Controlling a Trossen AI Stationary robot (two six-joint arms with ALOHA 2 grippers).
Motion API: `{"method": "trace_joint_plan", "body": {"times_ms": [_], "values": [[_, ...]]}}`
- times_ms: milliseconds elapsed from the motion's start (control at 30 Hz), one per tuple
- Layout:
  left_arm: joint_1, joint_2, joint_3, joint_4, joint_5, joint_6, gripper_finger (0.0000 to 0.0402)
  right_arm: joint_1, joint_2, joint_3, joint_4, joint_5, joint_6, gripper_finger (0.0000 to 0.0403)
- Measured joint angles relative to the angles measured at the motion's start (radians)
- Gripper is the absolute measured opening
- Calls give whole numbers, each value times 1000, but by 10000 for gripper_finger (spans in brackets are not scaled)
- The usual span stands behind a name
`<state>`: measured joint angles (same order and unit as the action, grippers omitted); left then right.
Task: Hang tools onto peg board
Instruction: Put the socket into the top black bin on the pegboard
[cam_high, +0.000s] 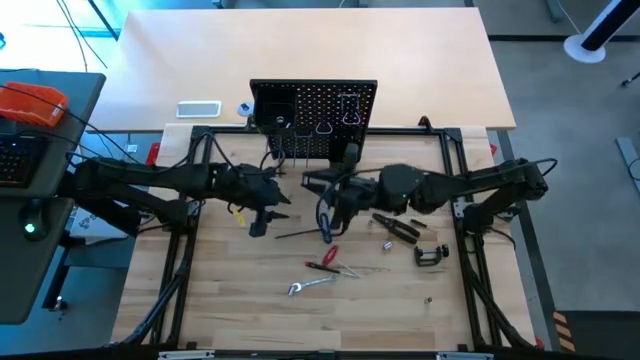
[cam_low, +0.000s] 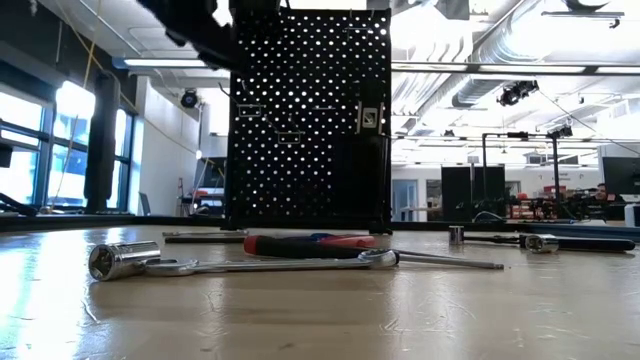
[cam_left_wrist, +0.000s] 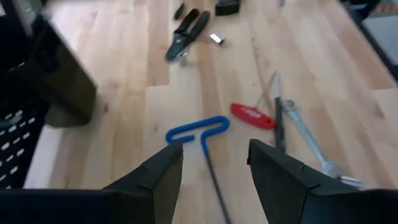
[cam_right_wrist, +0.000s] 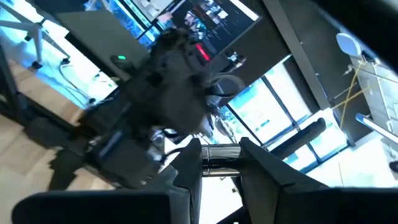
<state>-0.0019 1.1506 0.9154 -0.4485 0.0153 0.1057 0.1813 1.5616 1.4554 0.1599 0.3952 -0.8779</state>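
Observation:
The peg board (cam_high: 313, 120) stands upright at the table's far middle, also seen in the low view (cam_low: 310, 120). On the wood lie the blue T hex key (cam_left_wrist: 198, 129), the red screwdriver (cam_left_wrist: 252, 116) and a silver wrench (cam_left_wrist: 311, 144). My left gripper (cam_left_wrist: 214, 165) hangs open above the hex key, slanting down, touching nothing; from above it (cam_high: 262, 212) is left of centre. My right gripper (cam_right_wrist: 219, 152) is high in front of the board (cam_high: 315, 185), shut on a slim silver-black tool. My right gripper pinches the slim silver-black tool's barrel (cam_right_wrist: 219, 157) between its two fingers. The fingers lie across the barrel and come level from the table's right side. The tool is lifted clear of the table; both its ends are hidden behind the fingers.
Black pliers (cam_high: 397, 226) and a black C-clamp (cam_high: 432, 254) lie right of centre. A silver socket (cam_low: 120, 260) lies near the front by the wrench (cam_low: 270, 265). The black frame rails (cam_high: 470, 260) flank the work area. The near half of the wood is mostly bare.

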Motion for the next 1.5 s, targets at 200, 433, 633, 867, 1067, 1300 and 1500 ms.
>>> {"method": "trace_joint_plan", "body": {"times_ms": [200,433,633,867,1067,1300,1500], "values": [[-3,-37,-73,81,-2,-5,177,-74,0,103,-62,-116,81,79],[-5,-38,-172,246,-6,-44,177,-193,1,164,-75,-330,244,79],[-5,-37,-246,345,-6,-95,177,-265,4,187,-71,-415,321,79],[-5,-37,-291,438,-5,-138,177,-299,21,189,-2,-456,330,79],[-6,-37,-296,467,-5,-147,177,-324,80,189,23,-467,339,79],[-17,-37,-296,464,-6,-155,177,-334,144,292,-15,-467,338,79],[-25,-37,-296,470,-25,-148,177,-334,261,495,-186,-441,321,79]]}}
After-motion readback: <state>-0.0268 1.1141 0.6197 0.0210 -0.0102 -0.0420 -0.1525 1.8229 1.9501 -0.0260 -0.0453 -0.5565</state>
